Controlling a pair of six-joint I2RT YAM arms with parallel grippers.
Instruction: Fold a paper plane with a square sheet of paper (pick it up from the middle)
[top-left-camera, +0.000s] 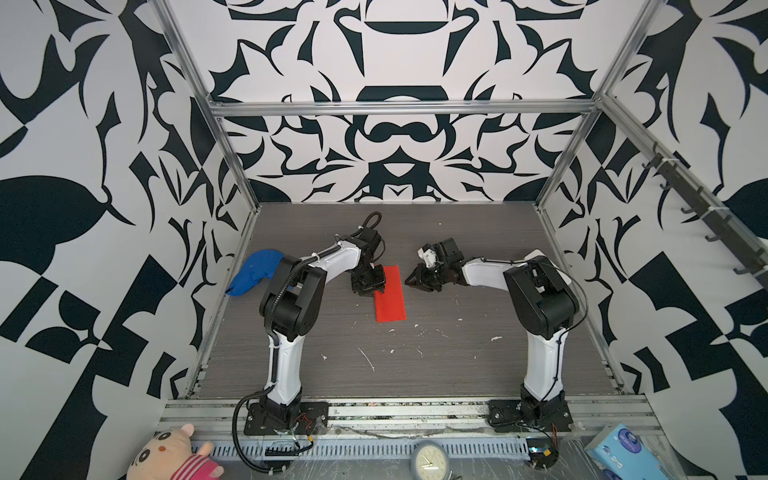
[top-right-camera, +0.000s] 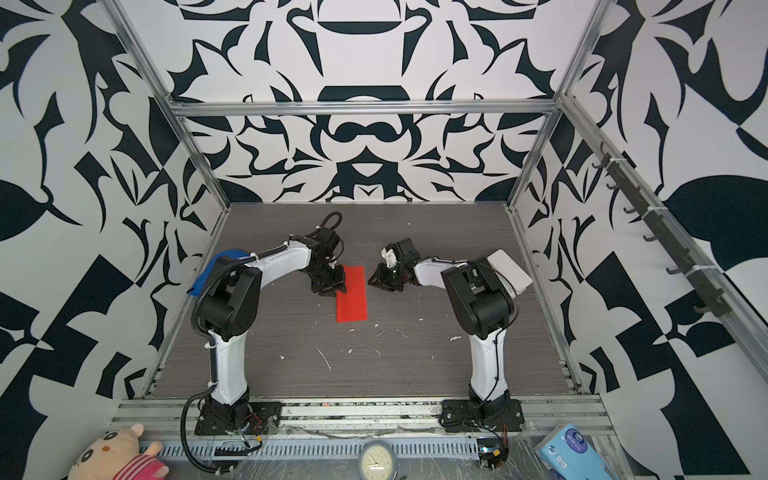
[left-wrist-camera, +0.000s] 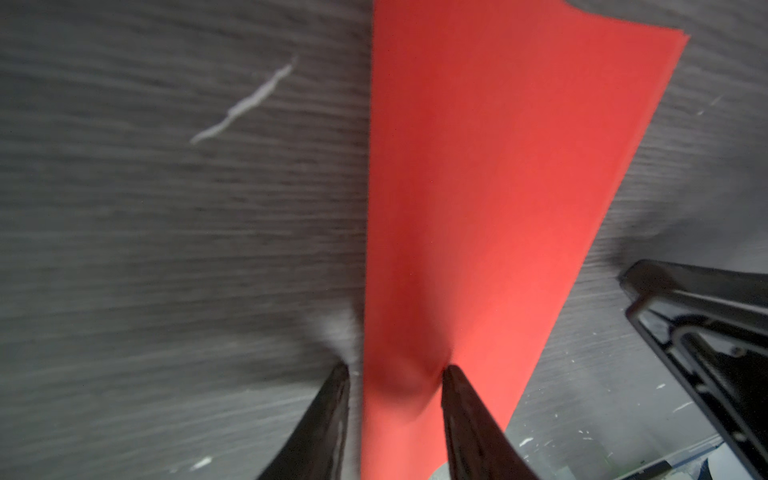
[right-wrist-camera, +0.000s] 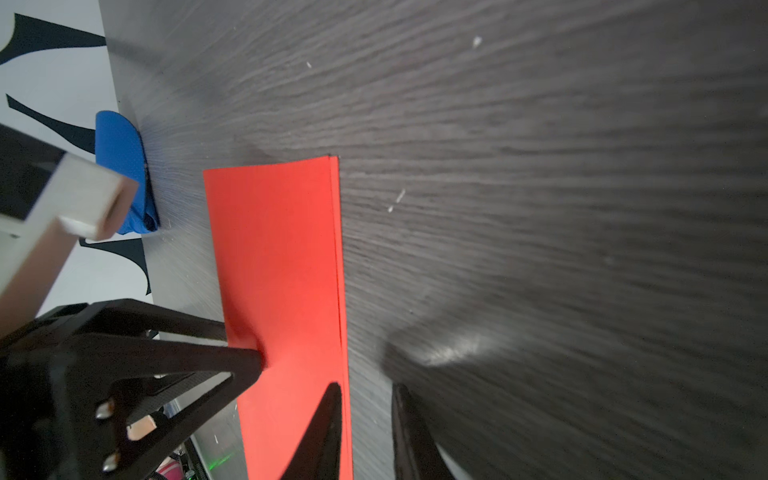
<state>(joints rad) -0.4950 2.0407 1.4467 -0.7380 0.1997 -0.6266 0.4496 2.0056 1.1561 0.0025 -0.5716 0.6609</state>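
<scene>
Maybe touching the folded red paper (top-left-camera: 390, 300) mid-frame with the left gripper (left-wrist-camera: 397, 369), spread apart, and the right gripper (right-wrist-camera: 366, 387) just beside, spread apart too.

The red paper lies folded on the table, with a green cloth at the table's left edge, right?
Nearly: the cloth is blue, not green, as both top views show. The red paper does lie folded on the table, cloth at its left edge.

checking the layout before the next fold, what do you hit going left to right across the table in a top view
blue cloth → left pincer → red paper → right pincer → white box
</scene>
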